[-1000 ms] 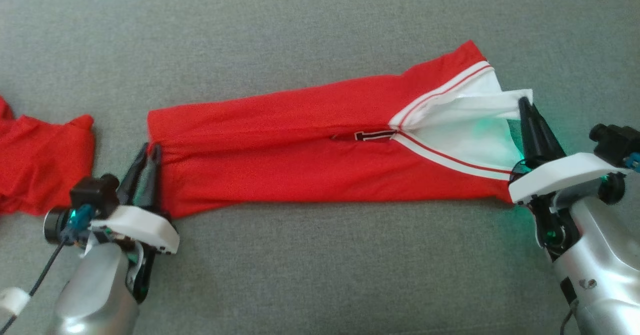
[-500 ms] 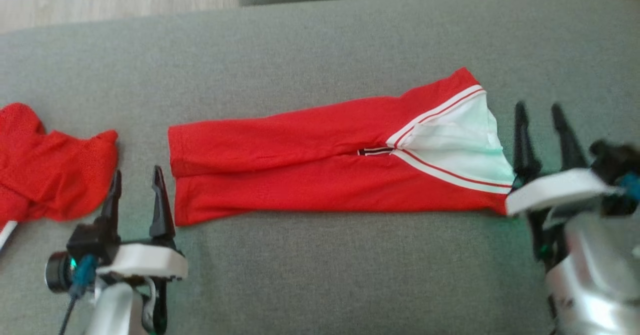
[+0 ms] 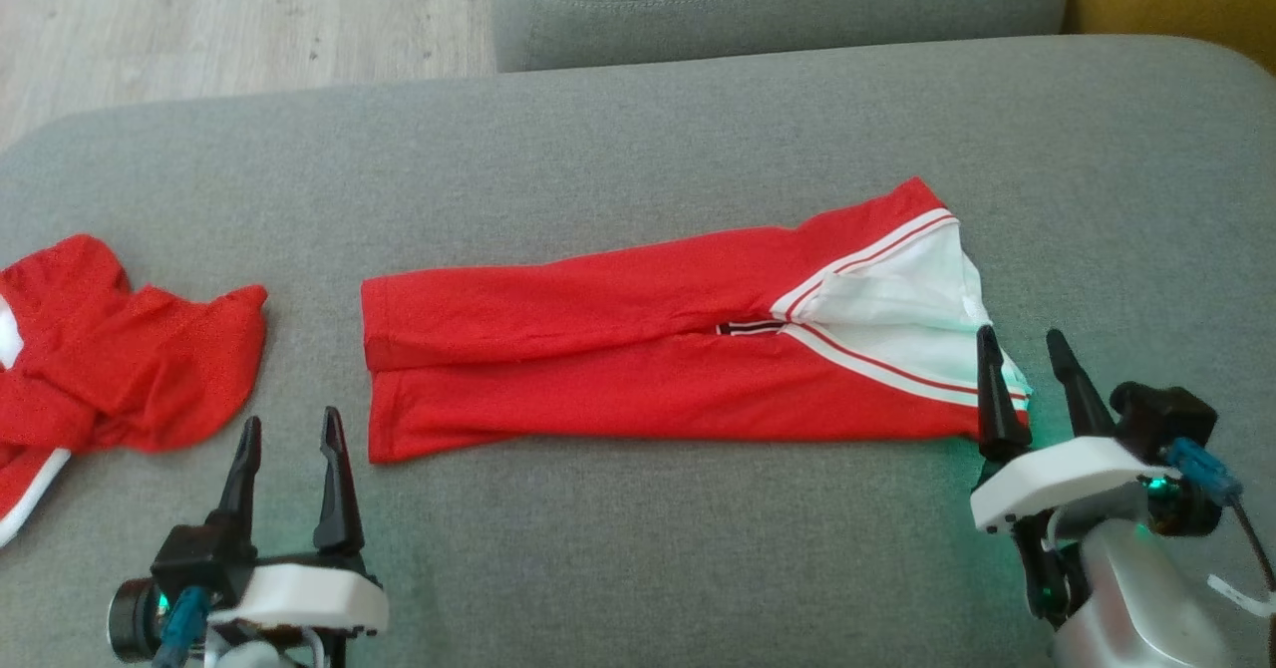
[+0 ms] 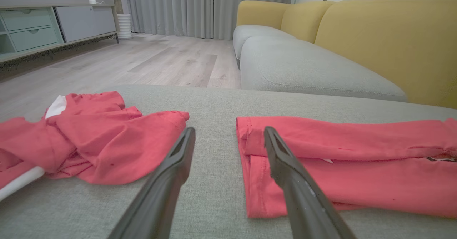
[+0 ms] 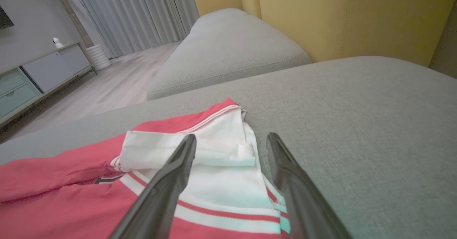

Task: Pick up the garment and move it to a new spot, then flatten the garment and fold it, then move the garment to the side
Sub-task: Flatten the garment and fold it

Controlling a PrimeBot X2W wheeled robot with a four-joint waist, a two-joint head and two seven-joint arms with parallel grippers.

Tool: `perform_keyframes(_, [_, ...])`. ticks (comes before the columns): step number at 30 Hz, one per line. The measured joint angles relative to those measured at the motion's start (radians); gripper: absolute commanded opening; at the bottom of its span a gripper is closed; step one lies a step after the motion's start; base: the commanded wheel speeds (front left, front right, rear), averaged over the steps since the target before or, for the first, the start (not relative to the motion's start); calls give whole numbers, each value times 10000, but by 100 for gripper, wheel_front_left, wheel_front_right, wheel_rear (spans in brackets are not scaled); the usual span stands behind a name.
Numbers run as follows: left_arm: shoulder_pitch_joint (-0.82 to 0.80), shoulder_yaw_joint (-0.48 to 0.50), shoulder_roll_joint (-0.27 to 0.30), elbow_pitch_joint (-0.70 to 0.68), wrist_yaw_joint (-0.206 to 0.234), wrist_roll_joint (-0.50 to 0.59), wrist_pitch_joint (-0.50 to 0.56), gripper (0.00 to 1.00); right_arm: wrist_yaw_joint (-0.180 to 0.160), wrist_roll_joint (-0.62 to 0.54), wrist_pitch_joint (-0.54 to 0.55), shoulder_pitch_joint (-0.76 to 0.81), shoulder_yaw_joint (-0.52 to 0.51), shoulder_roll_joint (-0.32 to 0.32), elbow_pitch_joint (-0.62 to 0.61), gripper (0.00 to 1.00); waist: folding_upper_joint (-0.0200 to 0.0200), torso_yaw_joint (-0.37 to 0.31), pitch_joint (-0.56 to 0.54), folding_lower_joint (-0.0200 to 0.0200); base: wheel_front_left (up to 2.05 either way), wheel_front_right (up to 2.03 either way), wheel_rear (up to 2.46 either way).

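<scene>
Flanking the folded garment point(image 3: 618, 369), left gripper point(image 3: 290, 416) and right gripper point(image 3: 1021, 332) point forward, jaws spread, holding nothing.

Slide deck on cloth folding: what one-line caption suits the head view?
Left gripper and right gripper stand open at either end of a folded red garment on the grey couch.

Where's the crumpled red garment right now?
Head view: the crumpled red garment lies at the left edge of the grey cushion, left of the folded garment.
</scene>
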Motion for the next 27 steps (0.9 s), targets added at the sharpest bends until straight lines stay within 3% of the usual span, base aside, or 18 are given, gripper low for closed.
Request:
perform_keyframes(8, [-68,-405,-12,65,-54,-393,0,100,0,-322,146,-1184,69,-280,1453,100,0,157,530,2,0,0,0])
perform_keyframes(12, [-303,-746,-31,399,-221,-1283,2,100,0,-330,506,-2310,186,-445,2242,100,-1,355,880,3,0,0,0])
perform_keyframes(18, [-490,-871,-35,646,-288,-1638,0,100,0,-453,882,-2828,27,-571,3647,100,-1,674,1292,2,0,0,0])
perform_keyframes(27, [-730,-1066,-56,861,-407,-2013,0,100,0,-63,882,-3519,36,-485,4316,100,-1,884,1694,0,0,0,0])
